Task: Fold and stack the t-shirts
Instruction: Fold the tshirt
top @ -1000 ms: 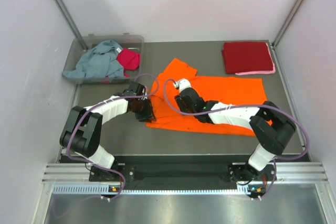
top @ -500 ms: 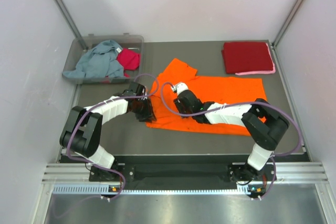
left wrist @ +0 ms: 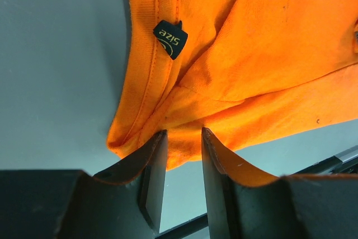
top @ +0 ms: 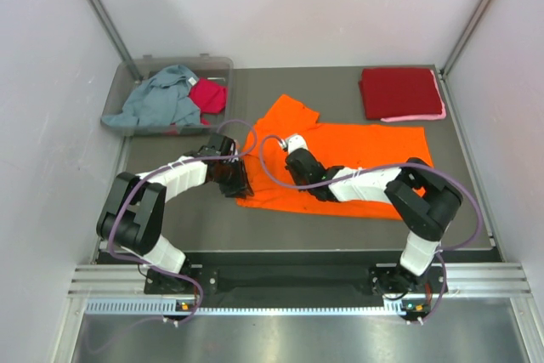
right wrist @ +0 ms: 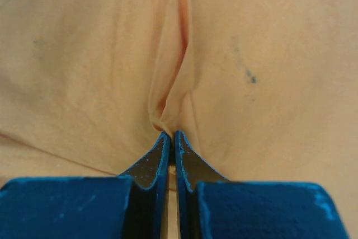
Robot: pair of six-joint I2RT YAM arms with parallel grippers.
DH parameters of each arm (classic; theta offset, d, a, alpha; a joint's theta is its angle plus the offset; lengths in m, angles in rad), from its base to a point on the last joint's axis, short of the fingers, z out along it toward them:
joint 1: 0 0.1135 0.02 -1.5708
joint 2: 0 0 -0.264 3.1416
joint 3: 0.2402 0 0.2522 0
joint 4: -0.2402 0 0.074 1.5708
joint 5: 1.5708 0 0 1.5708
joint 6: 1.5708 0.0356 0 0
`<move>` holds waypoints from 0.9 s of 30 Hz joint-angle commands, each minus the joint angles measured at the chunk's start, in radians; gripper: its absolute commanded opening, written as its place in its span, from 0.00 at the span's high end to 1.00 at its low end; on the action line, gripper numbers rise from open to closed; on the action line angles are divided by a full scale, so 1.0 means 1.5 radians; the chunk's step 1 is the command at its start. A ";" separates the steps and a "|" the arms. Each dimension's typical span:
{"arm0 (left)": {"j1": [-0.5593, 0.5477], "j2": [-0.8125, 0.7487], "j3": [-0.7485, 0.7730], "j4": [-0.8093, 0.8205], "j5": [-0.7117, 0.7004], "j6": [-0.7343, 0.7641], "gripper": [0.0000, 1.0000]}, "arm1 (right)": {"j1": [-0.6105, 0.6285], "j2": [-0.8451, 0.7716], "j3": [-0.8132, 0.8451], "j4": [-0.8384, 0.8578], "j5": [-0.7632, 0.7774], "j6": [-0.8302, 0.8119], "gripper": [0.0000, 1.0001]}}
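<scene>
Orange t-shirt [right wrist: 112, 54] now pinched, right hand [right wrist: 170, 134] closed

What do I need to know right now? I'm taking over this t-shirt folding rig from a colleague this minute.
Left gripper: open, its jaws apart at the near-left edge of the orange t-shirt.
Right gripper: shut on a pinched ridge of the same shirt.
Orange shirt: spread out mid-table, not yet folded.
Done: dark red t-shirt folded and stacked on the pink t-shirt, far right corner.
Left: fold and stack the orange one, then the grey-blue t-shirt and magenta t-shirt, both crumpled in the bin.
</scene>
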 commanded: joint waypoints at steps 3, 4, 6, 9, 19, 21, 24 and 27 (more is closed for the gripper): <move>0.002 -0.006 -0.016 0.016 -0.028 0.003 0.63 | -0.002 -0.030 0.010 -0.004 0.091 0.016 1.00; 0.002 -0.006 -0.016 0.017 -0.029 0.002 0.63 | -0.007 -0.035 0.009 -0.008 0.096 0.020 1.00; 0.002 -0.005 -0.017 0.018 -0.031 0.002 0.63 | -0.018 -0.038 0.007 -0.013 0.103 0.029 1.00; 0.002 -0.004 -0.023 0.019 -0.032 0.001 0.63 | -0.026 -0.043 -0.002 -0.008 0.101 0.040 1.00; 0.002 -0.001 -0.013 0.004 -0.046 0.011 0.63 | -0.057 -0.037 0.006 -0.005 0.104 0.049 0.98; 0.002 -0.001 -0.012 0.002 -0.048 0.011 0.63 | -0.067 -0.029 0.010 -0.011 0.107 0.051 0.98; 0.002 -0.004 -0.010 -0.001 -0.054 0.010 0.63 | -0.079 -0.023 0.019 -0.033 0.125 0.065 0.97; 0.002 -0.008 -0.003 -0.010 -0.054 0.007 0.63 | -0.089 -0.032 0.033 -0.089 0.148 0.100 0.88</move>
